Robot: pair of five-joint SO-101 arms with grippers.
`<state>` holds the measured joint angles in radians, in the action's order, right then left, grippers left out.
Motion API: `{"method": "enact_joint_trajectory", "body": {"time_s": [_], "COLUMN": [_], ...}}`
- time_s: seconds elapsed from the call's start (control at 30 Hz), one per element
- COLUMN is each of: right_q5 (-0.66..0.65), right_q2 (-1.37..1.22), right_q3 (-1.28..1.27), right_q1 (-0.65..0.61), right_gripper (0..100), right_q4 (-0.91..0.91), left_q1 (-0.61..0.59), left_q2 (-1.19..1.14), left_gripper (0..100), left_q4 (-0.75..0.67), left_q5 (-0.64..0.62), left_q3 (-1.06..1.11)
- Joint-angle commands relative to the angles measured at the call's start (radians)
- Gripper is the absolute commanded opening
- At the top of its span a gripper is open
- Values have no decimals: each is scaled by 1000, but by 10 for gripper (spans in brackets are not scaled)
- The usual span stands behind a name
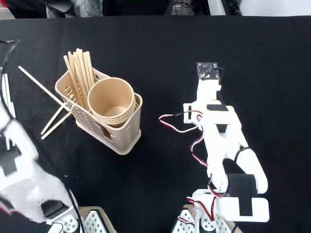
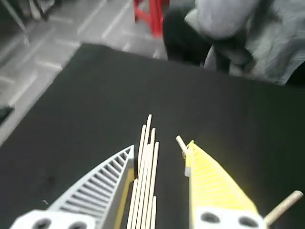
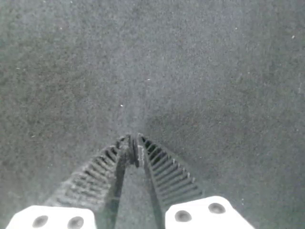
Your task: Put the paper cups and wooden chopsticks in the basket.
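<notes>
Near left: left gripper (image 2: 161, 146) part open at a bundle of chopsticks (image 2: 144, 181), which sit hard against the white finger with a gap to the yellow one, one stray stick (image 2: 286, 202) crosswise behind it; near right, right gripper (image 3: 131, 143) closed on nothing over black cloth (image 3: 214, 71). Mid-table: basket (image 1: 121, 138) holds stacked paper cups (image 1: 111, 97) and standing sticks (image 1: 80, 73), with loose chopsticks (image 1: 56, 124) on the cloth just left of it. Risk, my reading: part-open gripper lets the stray stick drop in transit, or the bundle snags the standing sticks and tips the basket; no legible writing anywhere.
</notes>
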<state>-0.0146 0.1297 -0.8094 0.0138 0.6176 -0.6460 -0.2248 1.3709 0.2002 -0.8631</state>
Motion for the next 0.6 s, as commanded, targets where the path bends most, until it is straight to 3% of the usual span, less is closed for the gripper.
{"method": "enact_joint_trajectory", "body": {"time_s": [0.0, 0.17, 0.37, 0.57], "right_q5": [2, 2, 2, 2], "right_q2": [22, 22, 22, 22], "right_q3": [5, 7, 7, 5], "right_q1": [-17, -17, -17, -17], "right_gripper": [15, 15, 15, 15], "right_q4": [-14, -14, -14, -14], "left_q1": [-38, -124, -139, -124], "left_q2": [-405, -720, -996, -1160], "left_gripper": [180, 180, 180, 180], "left_q4": [12, 3, 14, -72], "left_q5": [18, 18, 57, 94], "left_q3": [-297, -545, -771, -789]}}
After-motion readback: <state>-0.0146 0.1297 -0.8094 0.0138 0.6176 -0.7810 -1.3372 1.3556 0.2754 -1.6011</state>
